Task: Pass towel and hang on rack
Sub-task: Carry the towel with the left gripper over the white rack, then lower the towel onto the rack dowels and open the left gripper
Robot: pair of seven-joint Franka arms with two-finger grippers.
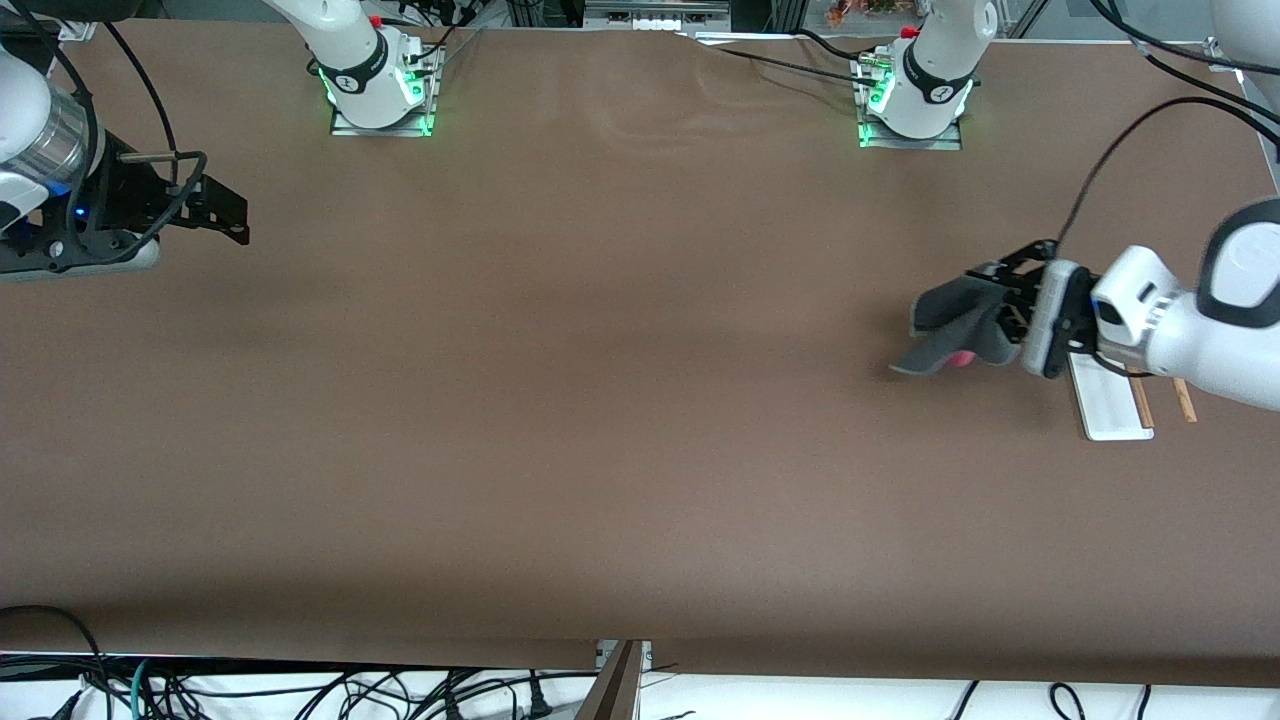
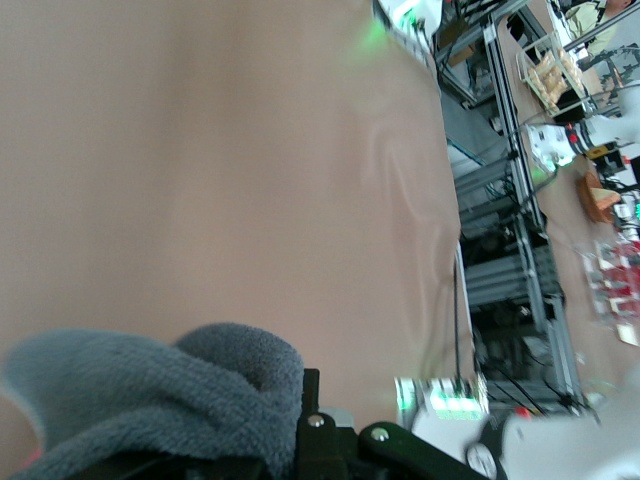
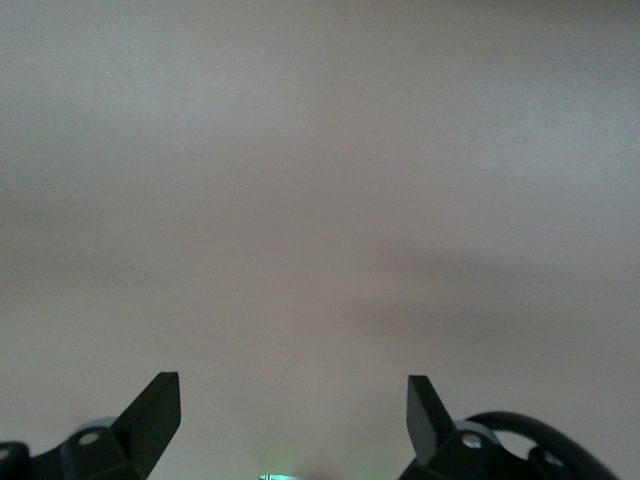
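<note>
Front view: brown table (image 1: pixel 600 400). Left gripper (image 1: pixel 1000 300), fingers clamped on the grey towel (image 1: pixel 950 325), hangs over the table beside the rack (image 1: pixel 1115 405). Right gripper (image 1: pixel 225 210) waits, fingers spread, at its own end.

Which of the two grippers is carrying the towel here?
The left gripper, over the left arm's end of the table beside the rack, grips the grey towel. The right gripper is open and empty at the right arm's end.
</note>
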